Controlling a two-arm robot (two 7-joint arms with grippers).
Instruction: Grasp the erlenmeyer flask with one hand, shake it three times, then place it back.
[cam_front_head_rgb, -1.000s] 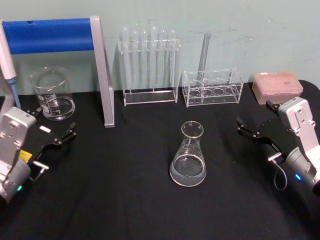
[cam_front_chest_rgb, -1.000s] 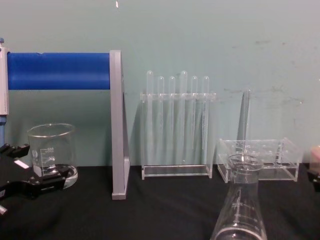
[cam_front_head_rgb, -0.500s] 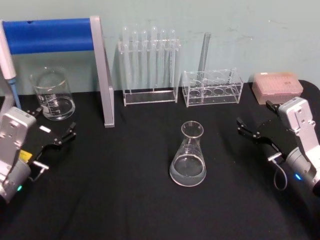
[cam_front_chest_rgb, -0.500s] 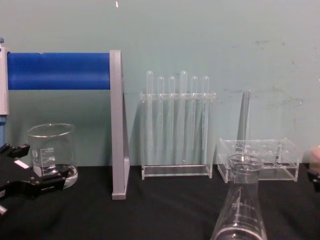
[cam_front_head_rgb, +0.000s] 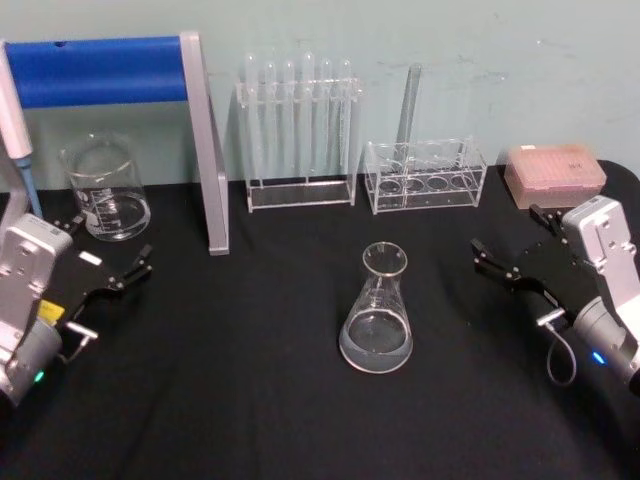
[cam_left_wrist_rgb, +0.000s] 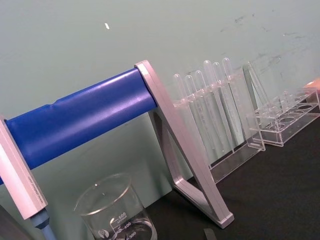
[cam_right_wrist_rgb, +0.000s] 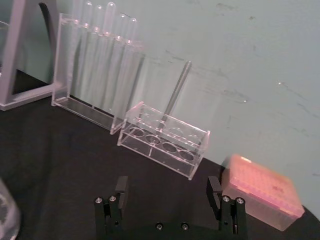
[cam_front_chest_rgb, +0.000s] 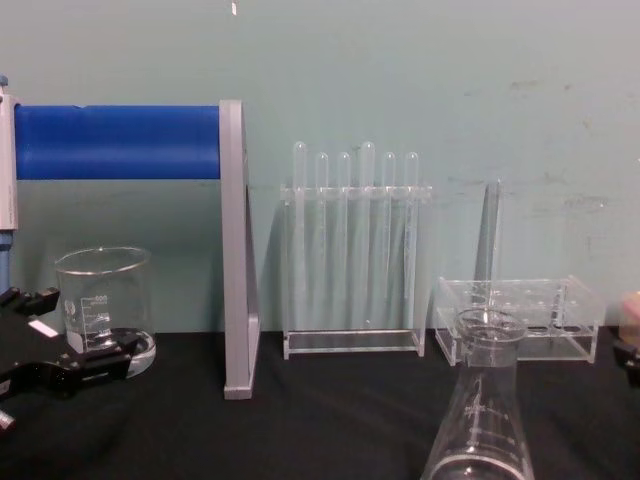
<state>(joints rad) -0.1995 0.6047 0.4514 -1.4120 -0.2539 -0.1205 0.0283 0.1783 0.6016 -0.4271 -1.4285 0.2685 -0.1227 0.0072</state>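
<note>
Black table (cam_front_head_rgb: 250, 410), carrying one clear glass conical erlenmeyer flask (cam_front_head_rgb: 377, 325) with a little liquid, upright mid-table within either arm's reach; black left gripper (cam_front_head_rgb: 112, 242) and black right gripper (cam_front_head_rgb: 506, 232) flank it, well apart, jaws spread, apparently ready for the grasp.

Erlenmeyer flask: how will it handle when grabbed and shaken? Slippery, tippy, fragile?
The erlenmeyer flask looks like smooth clear glass, so it is probably rigid, slippery to grip and breakable if knocked. Its wide base with a shallow liquid layer should keep it steady on the black table. The narrow neck likely limits splashing when shaken.
</note>
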